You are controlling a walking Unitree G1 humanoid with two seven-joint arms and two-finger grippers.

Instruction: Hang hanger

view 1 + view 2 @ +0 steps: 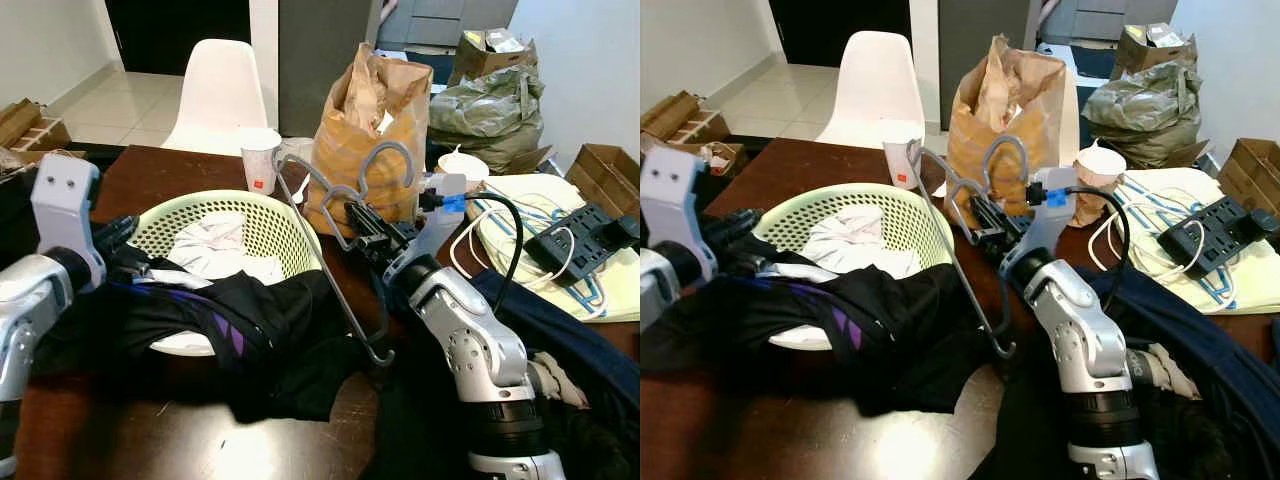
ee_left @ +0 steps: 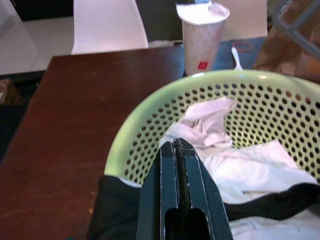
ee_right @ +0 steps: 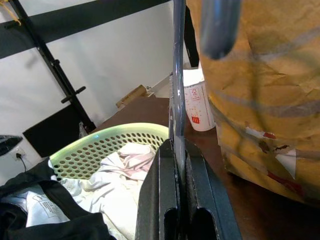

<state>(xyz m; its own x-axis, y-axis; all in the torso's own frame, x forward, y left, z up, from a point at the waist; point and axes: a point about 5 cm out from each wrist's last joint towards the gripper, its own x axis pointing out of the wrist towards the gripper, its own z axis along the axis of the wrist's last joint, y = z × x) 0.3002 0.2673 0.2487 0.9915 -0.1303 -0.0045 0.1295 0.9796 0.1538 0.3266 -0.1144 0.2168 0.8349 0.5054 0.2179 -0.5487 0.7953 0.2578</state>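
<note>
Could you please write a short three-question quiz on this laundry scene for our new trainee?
1. True or false: the right pincer is shut on the grey hanger.
2. Multiple choice: what lies inside the green basket? A) white cloth B) shoes C) paper cups
3. Fill in: the dark garment is draped over the basket's near ____.

Key:
1. True; the right wrist view shows the hanger's bar clamped between the fingers.
2. A; white cloth sits in the basket, while the paper cup stands on the table behind it.
3. Rim; the left pincer, shut, hovers just above it.
</note>
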